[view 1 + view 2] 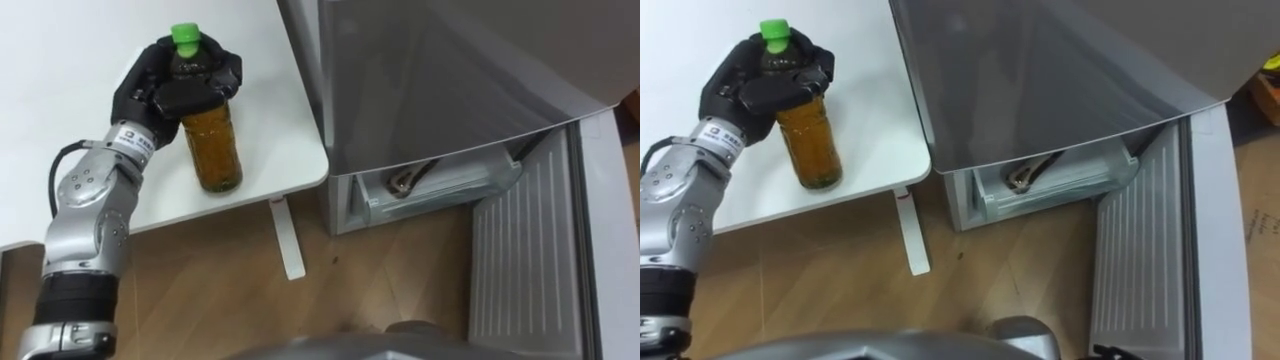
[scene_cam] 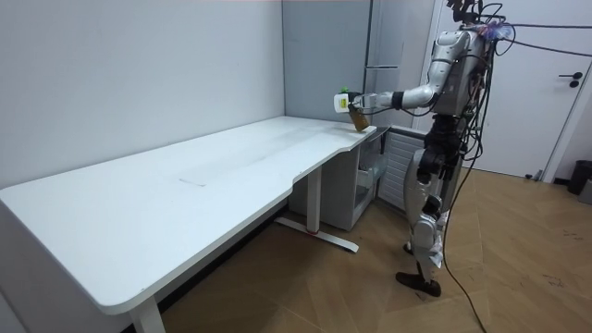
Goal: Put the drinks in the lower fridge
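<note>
The black left hand (image 1: 165, 85) is gripping a green-capped amber plastic bottle (image 1: 212, 145) by its neck, beside the grey metal fridge (image 1: 430, 80), seemingly bound for its open lower compartment (image 1: 440, 192).

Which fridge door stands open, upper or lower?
The lower door, swung out with its ribbed white inside showing; the grey upper door above is shut.
</note>
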Motion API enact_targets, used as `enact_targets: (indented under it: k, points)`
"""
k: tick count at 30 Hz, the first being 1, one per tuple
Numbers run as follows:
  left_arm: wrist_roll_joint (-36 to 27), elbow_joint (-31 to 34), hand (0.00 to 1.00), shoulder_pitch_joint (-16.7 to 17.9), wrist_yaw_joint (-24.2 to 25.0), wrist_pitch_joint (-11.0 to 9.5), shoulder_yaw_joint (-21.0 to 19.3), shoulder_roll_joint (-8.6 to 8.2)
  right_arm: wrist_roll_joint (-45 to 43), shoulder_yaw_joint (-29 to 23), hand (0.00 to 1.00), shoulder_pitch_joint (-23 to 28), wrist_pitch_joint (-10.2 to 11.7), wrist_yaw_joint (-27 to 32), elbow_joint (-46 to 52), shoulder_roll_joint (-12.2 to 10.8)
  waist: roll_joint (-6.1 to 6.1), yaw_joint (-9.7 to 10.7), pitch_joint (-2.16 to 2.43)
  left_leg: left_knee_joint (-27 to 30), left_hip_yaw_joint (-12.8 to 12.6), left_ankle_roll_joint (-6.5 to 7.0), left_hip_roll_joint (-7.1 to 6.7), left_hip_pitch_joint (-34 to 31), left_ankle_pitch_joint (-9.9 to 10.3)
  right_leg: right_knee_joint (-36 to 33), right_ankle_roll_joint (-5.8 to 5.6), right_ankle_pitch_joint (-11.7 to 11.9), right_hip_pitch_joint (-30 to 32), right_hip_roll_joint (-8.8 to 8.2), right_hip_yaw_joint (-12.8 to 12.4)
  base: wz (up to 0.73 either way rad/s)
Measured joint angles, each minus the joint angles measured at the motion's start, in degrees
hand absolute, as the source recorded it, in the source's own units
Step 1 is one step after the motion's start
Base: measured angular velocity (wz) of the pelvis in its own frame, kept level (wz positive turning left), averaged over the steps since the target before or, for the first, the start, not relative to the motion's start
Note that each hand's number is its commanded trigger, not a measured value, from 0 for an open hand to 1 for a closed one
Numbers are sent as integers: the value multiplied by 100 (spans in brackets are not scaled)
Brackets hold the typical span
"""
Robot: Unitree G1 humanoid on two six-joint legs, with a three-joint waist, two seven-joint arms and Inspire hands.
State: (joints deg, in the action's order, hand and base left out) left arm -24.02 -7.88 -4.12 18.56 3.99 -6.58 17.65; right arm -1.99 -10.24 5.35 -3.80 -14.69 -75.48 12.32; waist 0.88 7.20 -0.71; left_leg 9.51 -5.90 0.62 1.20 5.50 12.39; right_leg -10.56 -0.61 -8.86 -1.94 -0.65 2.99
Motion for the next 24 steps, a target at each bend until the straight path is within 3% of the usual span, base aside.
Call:
enact_targets:
  k: [7,15,18,24]
  points:
    - [0,274,100,15,82,5,8,-85,210,97,0,-10,-1,26,3,1,0,-148,1,11,9,0,8,4,0,-8,1,1,-7,4,0,0]
    - [-10,1096,100,269,-74,-1,10,-413,215,343,0,-30,20,147,436,-5,-10,-465,26,13,51,-2,6,-44,-1,-9,5,1,-5,0,39,2]
    - [-11,1110,100,322,-84,0,10,-458,214,460,0,-36,19,160,574,11,-13,-605,45,16,58,-2,6,-18,-3,-11,6,1,-12,-1,42,1]
    - [-16,1147,100,493,-156,-1,14,-604,417,842,0,-88,56,213,734,56,-19,-810,44,36,160,-2,3,4,-4,-13,8,2,-76,-27,186,8]
